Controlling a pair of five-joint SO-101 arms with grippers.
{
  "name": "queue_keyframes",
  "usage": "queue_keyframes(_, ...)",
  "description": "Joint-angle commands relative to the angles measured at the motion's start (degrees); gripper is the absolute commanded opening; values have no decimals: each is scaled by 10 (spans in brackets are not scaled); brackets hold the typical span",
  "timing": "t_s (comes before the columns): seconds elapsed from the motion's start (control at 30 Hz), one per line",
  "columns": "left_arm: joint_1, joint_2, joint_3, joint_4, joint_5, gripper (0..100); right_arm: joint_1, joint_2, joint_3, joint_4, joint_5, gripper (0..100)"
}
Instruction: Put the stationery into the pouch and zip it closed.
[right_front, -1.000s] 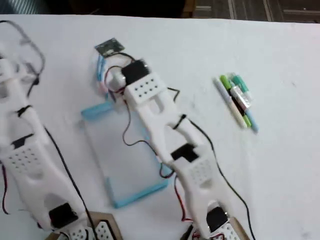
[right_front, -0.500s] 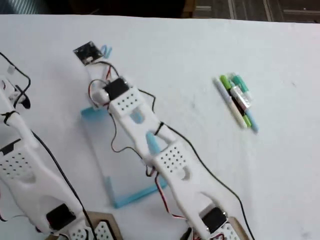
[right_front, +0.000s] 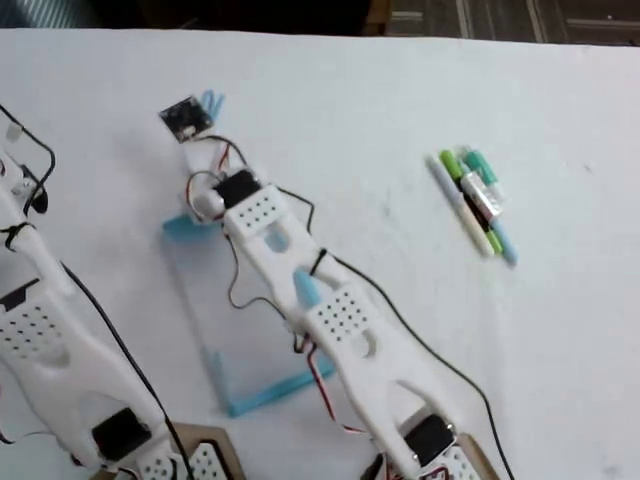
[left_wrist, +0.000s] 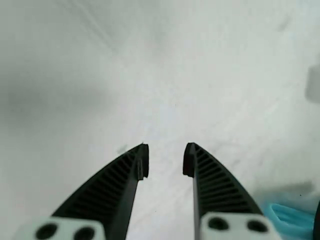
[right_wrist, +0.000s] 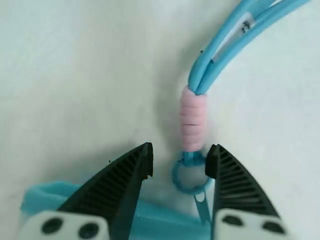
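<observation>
A clear pouch with blue edging (right_front: 262, 392) lies flat under my right arm. Its zipper pull is a blue ring (right_wrist: 189, 175) joined to a pink bead (right_wrist: 193, 120) and a doubled blue cord (right_wrist: 235, 40). The cord ends in a plain loop. My right gripper (right_wrist: 177, 162) stands open at the pouch's far left corner, with the ring between its fingertips. The stationery (right_front: 474, 200), a bundle of green, blue and white pens, lies on the table to the right. My left gripper (left_wrist: 165, 160) is open over bare white table, beside a blue pouch corner (left_wrist: 290, 215).
The white table (right_front: 400, 90) stretches wide around the pens. My left arm (right_front: 50, 330) runs along the left edge. Red and black cables (right_front: 235, 280) hang over the pouch. The table's far edge runs along the top.
My right arm swung left from the pouch's far edge to its far left corner. The dark camera board on it moved left too. My left arm also shifted left.
</observation>
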Motion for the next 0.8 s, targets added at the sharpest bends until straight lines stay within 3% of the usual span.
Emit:
queue_keyframes(0.0, -3, -41, -24, -7, 5, 146, 5, 4, -25, -5, 1, 187)
queue_keyframes(0.17, -3, -40, -20, -6, 4, 146, 5, 15, -25, -6, 1, 176)
queue_keyframes(0.33, 4, -42, -24, -6, 4, 146, 6, 17, -25, -24, 0, 13)
queue_keyframes(0.77, 11, -43, -24, -2, 4, 146, 34, -44, -31, 35, -3, 17)
